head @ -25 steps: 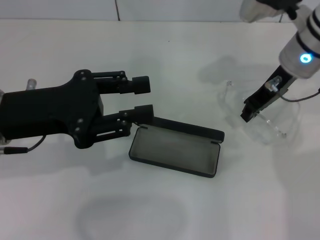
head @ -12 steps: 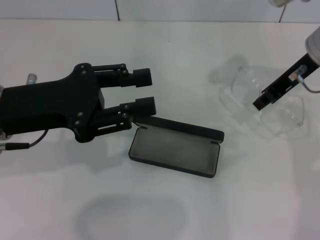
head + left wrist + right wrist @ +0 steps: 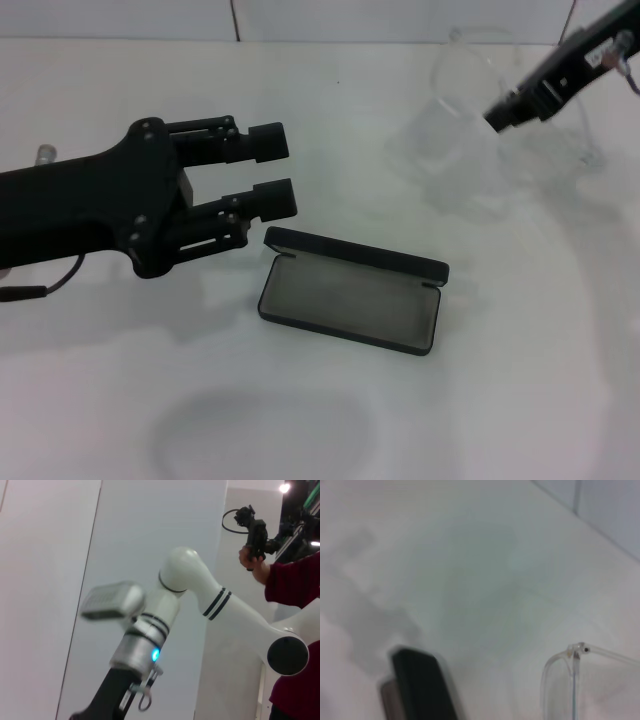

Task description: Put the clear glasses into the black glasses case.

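- Wide white tabletop [image 3: 330,420] under everything.
- Left black claw [image 3: 277,172] hovering just beside the case's left end — fingers parted, holding nothing.
- Flat matte-black rectangular glasses case [image 3: 350,300] lying open mid-tabletop, grey lining up, lid raised at the far edge.
- Right claw [image 3: 497,117] at far right, raised — clamped on the fully transparent plastic wraparound glasses [image 3: 470,70], well apart from the case.

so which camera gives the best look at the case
The head view: the whole case lies open on the table, grey lining up, lid raised at the back. The right wrist view catches only one blurred black end. The left wrist view doesn't show it.
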Motion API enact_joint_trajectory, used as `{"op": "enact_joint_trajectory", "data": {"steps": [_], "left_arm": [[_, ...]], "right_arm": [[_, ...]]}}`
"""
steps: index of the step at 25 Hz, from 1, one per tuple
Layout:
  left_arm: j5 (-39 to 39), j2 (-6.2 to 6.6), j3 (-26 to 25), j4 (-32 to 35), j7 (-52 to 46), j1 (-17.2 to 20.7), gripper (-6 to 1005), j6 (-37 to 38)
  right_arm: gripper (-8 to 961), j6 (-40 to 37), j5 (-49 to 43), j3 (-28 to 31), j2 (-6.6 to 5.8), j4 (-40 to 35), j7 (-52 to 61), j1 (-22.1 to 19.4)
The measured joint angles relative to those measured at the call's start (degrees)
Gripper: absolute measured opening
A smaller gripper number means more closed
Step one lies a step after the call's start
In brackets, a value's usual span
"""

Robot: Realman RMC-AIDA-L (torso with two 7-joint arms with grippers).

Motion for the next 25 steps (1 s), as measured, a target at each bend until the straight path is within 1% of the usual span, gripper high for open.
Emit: {"op": "enact_joint_trajectory", "data": {"steps": [3,5,6,8,9,10,12,13,14,16,19,21,23,24,25], "left_arm": [[0.2,0.13,0.0,0.1,-0.2,-0.1,503,-0.1],[0.6,0.15,0.0,0.0,-0.1,-0.4,503,-0.2],[0.8,0.15,0.0,0.0,0.0,-0.5,503,-0.3],[1.4,0.15,0.0,0.0,0.1,-0.9,471,-0.7],[1.9,0.15,0.0,0.2,0.1,-1.0,454,-1.1],[3.0,0.14,0.0,0.5,0.2,-1.3,438,-1.8],[5.8,-0.03,0.0,1.5,0.5,-1.6,406,-3.9],[7.1,-0.12,0.0,2.1,0.6,-1.6,406,-4.8],[9.1,-0.27,0.1,3.6,0.8,-1.7,407,-6.4],[12.8,-0.36,0.4,6.7,0.6,-1.8,408,-8.6],[19.4,-0.46,1.4,12.3,-1.4,-3.3,411,-11.2],[24.8,-0.37,3.4,14.7,-4.5,-5.9,415,-12.5],[30.9,-0.31,6.1,16.1,-7.9,-9.4,418,-13.2],[34.2,-0.35,7.7,16.6,-8.9,-11.3,419,-13.4],[35.8,-0.4,8.6,16.8,-9.2,-12.3,421,-13.7]], "right_arm": [[115,-0.9,5.8,3.5,0.18,-4.0,-4.4,-2.1],[115,-1.3,11.1,6.5,0.64,-7.2,-8.3,-4.8],[115,-1.7,15.0,8.1,1.11,-9.4,-10.9,-7.0],[115,-2.3,19.4,9.8,1.81,-12.7,-14.3,-10.7],[115,-3.0,21.4,10.7,2.36,-14.5,-16.2,-12.9],[115,-3.9,23.3,12.0,2.98,-16.5,-18.5,-15.4],[114,-6.0,26.2,14.5,3.77,-18.9,-21.4,-19.1],[114,-7.1,27.7,15.8,4.07,-19.6,-22.6,-20.9],[114,-8.7,30.6,17.8,4.21,-20.0,-23.9,-22.9],[114,-11.2,34.7,21.2,4.27,-19.6,-25.5,-25.4],[115,-16.3,38.0,27.5,4.35,-17.6,-27.5,-28.3],[115,-20.1,38.6,32.9,4.42,-15.8,-28.9,-29.6],[114,-23.1,38.8,38.1,4.44,-13.8,-30.1,-30.4],[114,-24.0,38.4,40.6,4.44,-12.7,-30.6,-30.8],[113,-24.2,37.4,42.6,4.41,-12.0,-31.1,-31.1]]}}
